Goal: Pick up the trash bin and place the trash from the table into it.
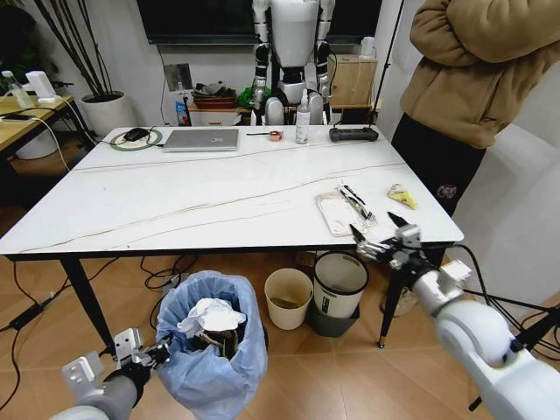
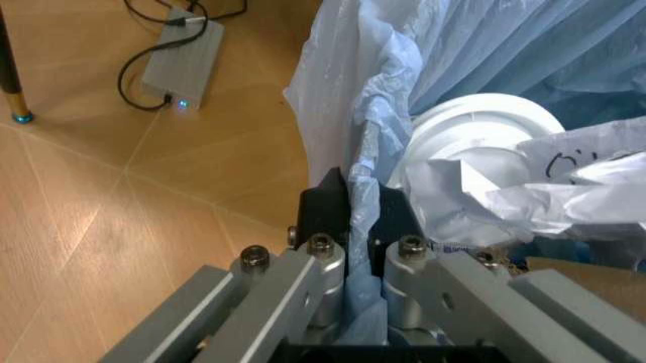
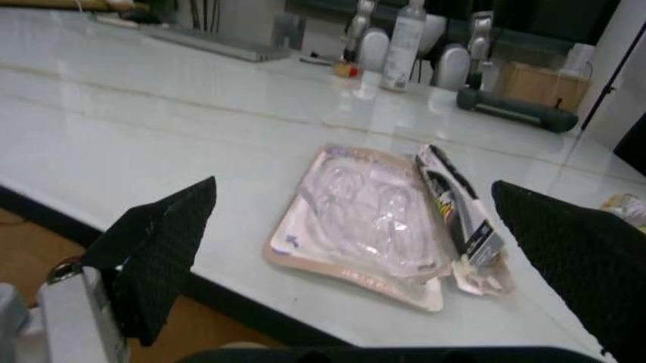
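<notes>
The trash bin's (image 1: pixel 210 359) rim is being clamped by the left pincer (image 2: pixel 361 215); the right pincer (image 1: pixel 378 234), fingers apart, is being held at the tabletop (image 1: pixel 219 188) edge, facing the clear plastic package (image 3: pixel 364 223).

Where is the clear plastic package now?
The clear plastic package lies on the white marble table, near its front right edge, just beyond the open right gripper.

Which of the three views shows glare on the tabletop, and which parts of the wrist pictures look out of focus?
Head view: soft window glare across the far half of the table. Right wrist view: bright reflections on the glossy top; the open right gripper frames the clear plastic package and its near fingers are blurred. Left wrist view: the left gripper, shut on the trash bin liner, is soft.
</notes>
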